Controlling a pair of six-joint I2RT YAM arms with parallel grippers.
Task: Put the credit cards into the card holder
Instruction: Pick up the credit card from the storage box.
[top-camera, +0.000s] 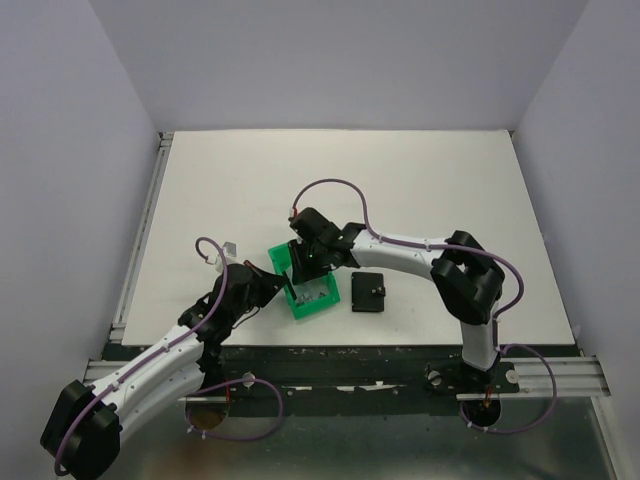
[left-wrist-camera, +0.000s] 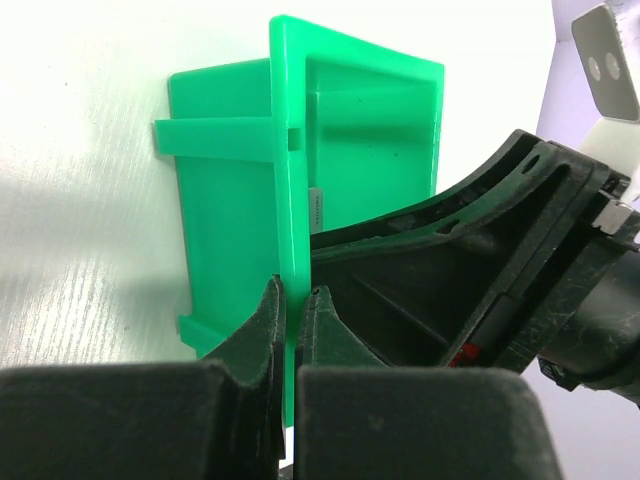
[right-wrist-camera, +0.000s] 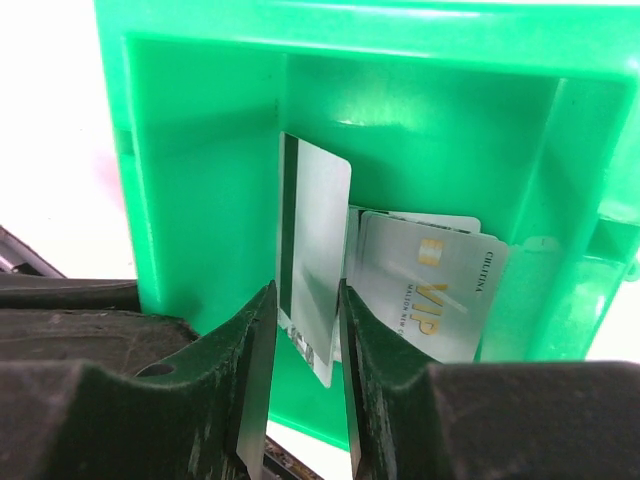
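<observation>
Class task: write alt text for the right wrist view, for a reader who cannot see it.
A silvery-grey rectangular card stands on edge between the two black fingers of the right end effector, inside a green plastic bin. More pale cards, one marked VIP, lean at the right.

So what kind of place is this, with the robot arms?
Probably a robot lab's test booth: a left arm and right arm bolted to a metal rail, plain walls boxing in a white table, and a green bin and black card holder to practise on.

The left gripper (left-wrist-camera: 292, 296) pinches the upright wall of the green bin (left-wrist-camera: 225, 200) between its closed fingers, while the right gripper's black finger (left-wrist-camera: 400, 240) reaches inside.
</observation>
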